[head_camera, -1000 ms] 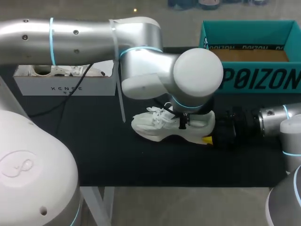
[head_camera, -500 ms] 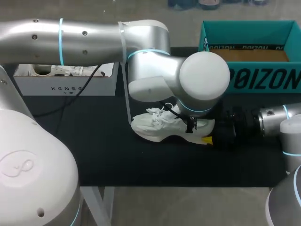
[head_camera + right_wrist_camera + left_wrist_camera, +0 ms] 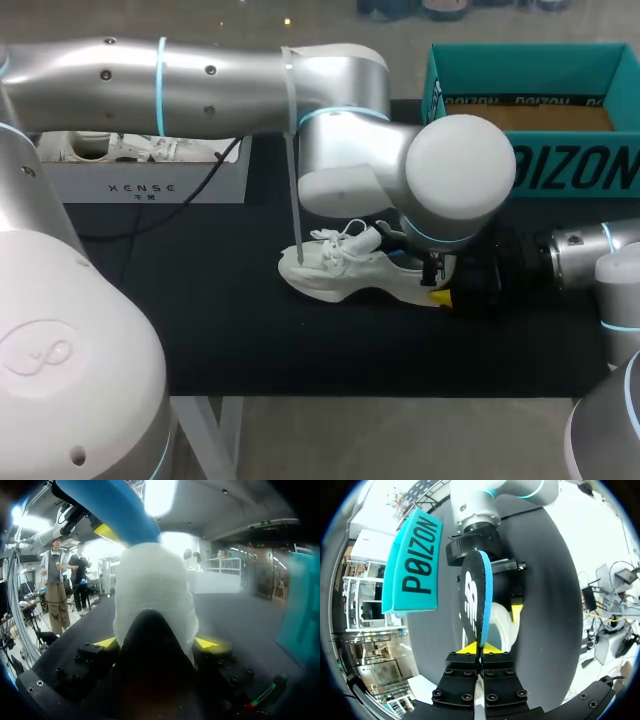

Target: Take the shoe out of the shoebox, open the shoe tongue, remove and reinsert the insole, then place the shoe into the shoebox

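Note:
A white shoe (image 3: 335,272) stands upright on the black mat, toe to the left. My right gripper (image 3: 446,291) comes in from the right and is shut on its heel. In the right wrist view the heel (image 3: 152,587) sits between the two yellow fingertips (image 3: 106,642). My left arm reaches across over the shoe's heel end, and its wrist hides the gripper from the head camera. The left gripper (image 3: 481,651) is shut on the edge of a black insole with a blue rim (image 3: 476,592). The insole hangs over the shoe (image 3: 504,629), and its blue edge (image 3: 112,502) shows above the heel.
The open teal shoebox (image 3: 560,170) stands at the back right, close behind my right arm. A white box (image 3: 140,186) holding other white shoes sits at the back left. A cable runs across the mat's left side.
My left arm has moved right, carrying the insole from mid-shoe toward the heel. The shoe and my right gripper have stayed in place.

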You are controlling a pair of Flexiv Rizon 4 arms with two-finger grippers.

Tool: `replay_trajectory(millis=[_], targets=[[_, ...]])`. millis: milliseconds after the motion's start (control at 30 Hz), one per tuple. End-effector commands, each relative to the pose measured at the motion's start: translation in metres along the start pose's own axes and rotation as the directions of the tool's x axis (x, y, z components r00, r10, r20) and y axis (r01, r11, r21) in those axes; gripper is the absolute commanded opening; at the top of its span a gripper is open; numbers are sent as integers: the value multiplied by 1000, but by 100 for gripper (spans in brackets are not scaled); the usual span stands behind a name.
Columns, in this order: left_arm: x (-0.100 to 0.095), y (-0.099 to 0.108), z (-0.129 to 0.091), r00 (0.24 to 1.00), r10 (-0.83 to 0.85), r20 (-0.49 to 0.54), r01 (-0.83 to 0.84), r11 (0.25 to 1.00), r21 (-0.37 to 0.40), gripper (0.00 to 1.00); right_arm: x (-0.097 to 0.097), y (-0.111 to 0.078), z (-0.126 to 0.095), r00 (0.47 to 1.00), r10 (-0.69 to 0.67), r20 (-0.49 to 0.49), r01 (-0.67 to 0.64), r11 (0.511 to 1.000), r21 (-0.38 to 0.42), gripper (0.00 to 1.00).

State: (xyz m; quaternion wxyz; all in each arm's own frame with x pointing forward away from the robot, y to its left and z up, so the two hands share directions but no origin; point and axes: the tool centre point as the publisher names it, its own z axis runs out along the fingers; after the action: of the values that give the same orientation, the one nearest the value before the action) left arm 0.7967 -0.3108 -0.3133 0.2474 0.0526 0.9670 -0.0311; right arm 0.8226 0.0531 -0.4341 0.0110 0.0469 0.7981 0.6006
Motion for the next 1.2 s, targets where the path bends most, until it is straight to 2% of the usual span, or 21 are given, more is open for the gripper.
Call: replay_trajectory(millis=[33, 100, 233, 300, 700, 1067, 1133, 1167, 1200], targets=[[1, 1, 1, 1000, -1, 5, 1, 1000, 11, 0, 0, -3, 3, 1000, 1, 2, -1, 1000, 1, 0], [1, 1, 0, 1000, -3, 5, 3, 1000, 15, 15, 0, -3, 3, 1000, 1, 2, -1, 1000, 1, 0], [1, 1, 1, 1000, -7, 6, 7, 1000, 20, 26, 0, -3, 3, 1000, 1, 2, -1, 1000, 1, 0], [2, 2, 1, 1000, -11, 7, 11, 1000, 21, 28, 0, -3, 3, 1000, 1, 2, -1, 1000, 1, 0], [2, 3, 9, 999, -33, 3, 33, 999, 31, 23, 0, -3, 3, 1000, 1, 2, -1, 1000, 1, 0], [1, -1, 15, 999, -46, 5, 46, 996, 75, 22, 0, -3, 3, 1000, 1, 2, -1, 1000, 1, 0], [1, -1, 17, 999, -47, 5, 47, 996, 77, 17, 0, -3, 3, 1000, 1, 2, -1, 1000, 1, 0], [1, -1, 18, 999, -48, 4, 48, 996, 79, 6, 0, -3, 3, 1000, 1, 2, -1, 1000, 1, 0], [1, -1, 19, 999, -49, 3, 49, 996, 80, 0, 0, -3, 3, 1000, 1, 2, -1, 1000, 1, 0]])
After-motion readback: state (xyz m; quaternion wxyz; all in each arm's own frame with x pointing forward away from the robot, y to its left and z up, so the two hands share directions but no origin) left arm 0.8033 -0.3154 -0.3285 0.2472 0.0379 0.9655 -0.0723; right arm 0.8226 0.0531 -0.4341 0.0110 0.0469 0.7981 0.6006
